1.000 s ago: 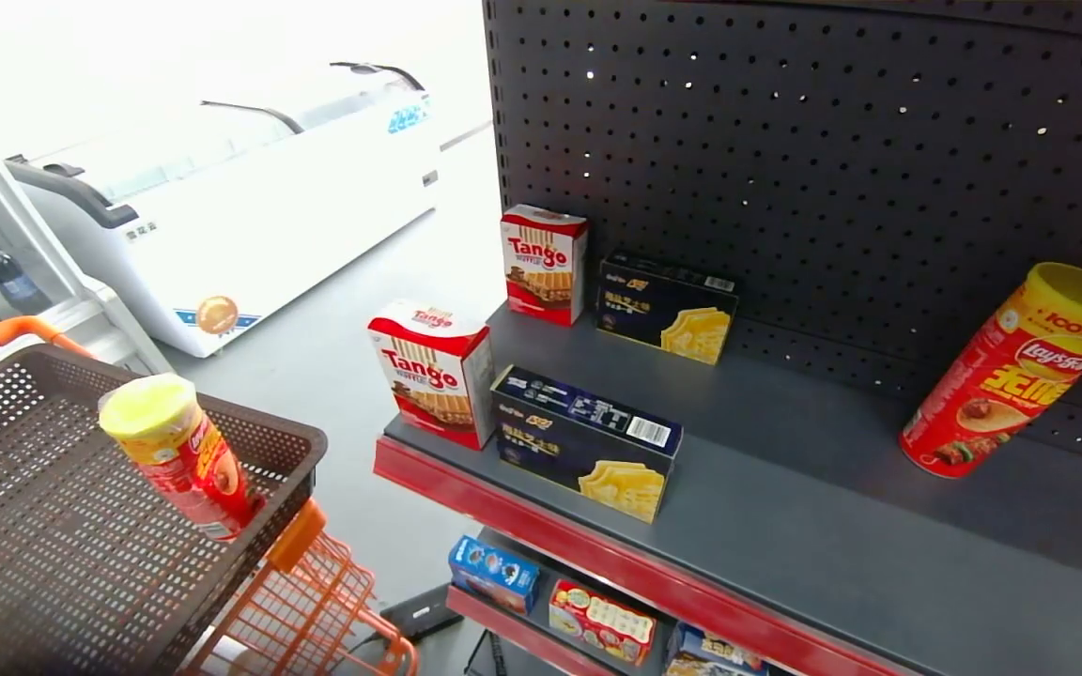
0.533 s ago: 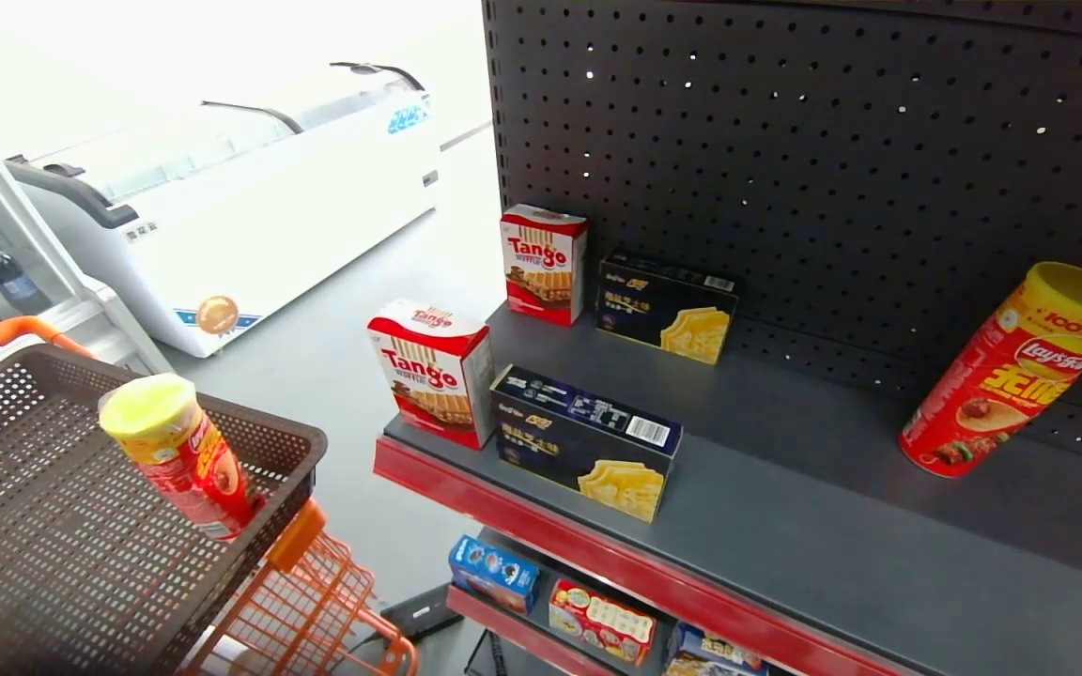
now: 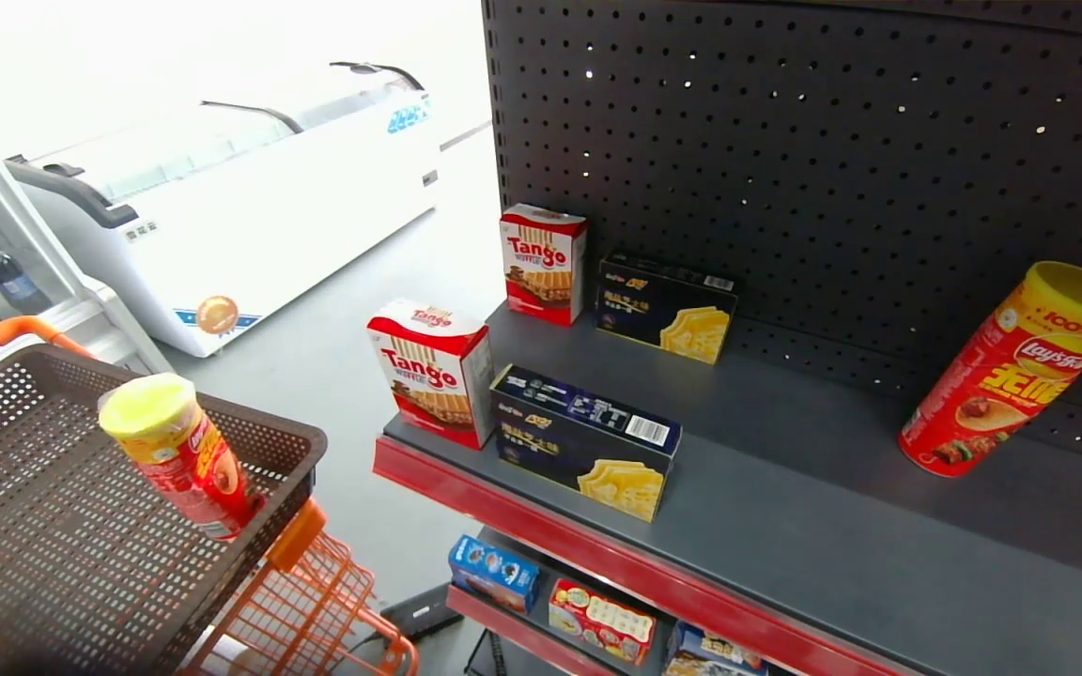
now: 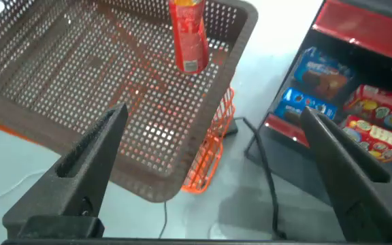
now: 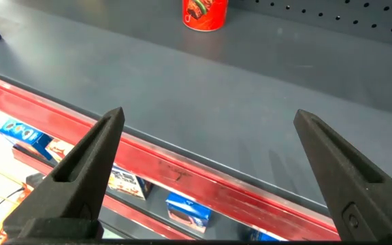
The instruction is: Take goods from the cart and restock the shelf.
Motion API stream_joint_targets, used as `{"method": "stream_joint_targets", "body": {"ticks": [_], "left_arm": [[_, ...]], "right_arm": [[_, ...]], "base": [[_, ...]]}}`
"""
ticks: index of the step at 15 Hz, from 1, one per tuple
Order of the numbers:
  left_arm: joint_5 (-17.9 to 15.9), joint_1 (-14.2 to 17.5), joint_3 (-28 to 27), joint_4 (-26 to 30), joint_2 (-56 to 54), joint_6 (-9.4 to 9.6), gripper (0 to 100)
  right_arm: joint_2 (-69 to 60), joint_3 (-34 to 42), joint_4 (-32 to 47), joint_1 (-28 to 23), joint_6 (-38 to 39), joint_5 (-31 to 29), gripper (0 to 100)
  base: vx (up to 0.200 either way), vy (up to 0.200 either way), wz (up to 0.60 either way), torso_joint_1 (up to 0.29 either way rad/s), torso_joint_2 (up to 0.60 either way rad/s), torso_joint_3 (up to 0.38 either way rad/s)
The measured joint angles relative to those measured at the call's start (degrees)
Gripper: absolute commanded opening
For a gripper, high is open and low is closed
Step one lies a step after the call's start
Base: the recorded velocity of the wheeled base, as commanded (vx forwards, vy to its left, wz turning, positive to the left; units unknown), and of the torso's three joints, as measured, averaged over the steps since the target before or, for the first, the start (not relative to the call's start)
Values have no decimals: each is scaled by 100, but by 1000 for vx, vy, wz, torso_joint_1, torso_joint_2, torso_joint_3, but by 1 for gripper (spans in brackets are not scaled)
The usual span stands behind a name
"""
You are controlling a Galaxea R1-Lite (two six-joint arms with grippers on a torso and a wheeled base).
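A red chip can with a yellow lid (image 3: 177, 453) stands upright at the far right corner of the brown perforated cart basket (image 3: 24, 554). The same chip can (image 4: 188, 34) shows in the left wrist view, beyond my left gripper (image 4: 213, 119), which hangs open above the basket's (image 4: 80, 88) outer corner. A second chip can (image 3: 1015, 371) stands on the grey shelf (image 3: 785, 498) at the right, against the pegboard. My right gripper (image 5: 209, 119) is open in front of the shelf's (image 5: 250, 88) red front edge, with that can's (image 5: 205, 13) base beyond it.
On the shelf's left stand two red-and-white wafer boxes (image 3: 436, 370) (image 3: 543, 263) and two dark blue boxes (image 3: 586, 439) (image 3: 666, 306). A lower shelf holds small snack boxes (image 3: 597, 620). The cart's orange frame (image 3: 316, 601) is below the basket. A white chest freezer (image 3: 222, 207) stands behind.
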Motion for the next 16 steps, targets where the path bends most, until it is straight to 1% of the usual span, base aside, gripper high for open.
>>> {"method": "stream_joint_targets", "body": {"ticks": [3,4,5,7,9,10,13,16], "left_arm": [[-249,495,-61,-116,944,22,100],[-282,656,-79,-280,1304,22,100],[-304,809,-85,-607,1679,24,100],[-328,1041,-90,-1942,2558,33,100],[-352,1152,-39,-3399,3497,40,100],[-358,1181,0,-3935,3931,62,100],[-357,1240,133,-5322,5196,206,100],[-350,1248,182,-6426,6194,234,100]], "right_arm": [[0,0,-2,0,0,0,100],[0,0,0,0,0,2,100],[0,0,0,0,0,0,100],[0,0,0,-4,0,2,100],[0,0,0,0,0,2,100],[0,0,0,0,-1,2,100],[0,0,0,0,0,2,100],[0,0,0,-4,0,0,100]], "base": [[0,0,0,0,0,0],[0,0,0,0,0,0],[0,0,0,0,0,0],[0,0,0,0,0,0],[0,0,0,0,0,0],[0,0,0,0,0,0],[0,0,0,0,0,0],[0,0,0,0,0,0]]}}
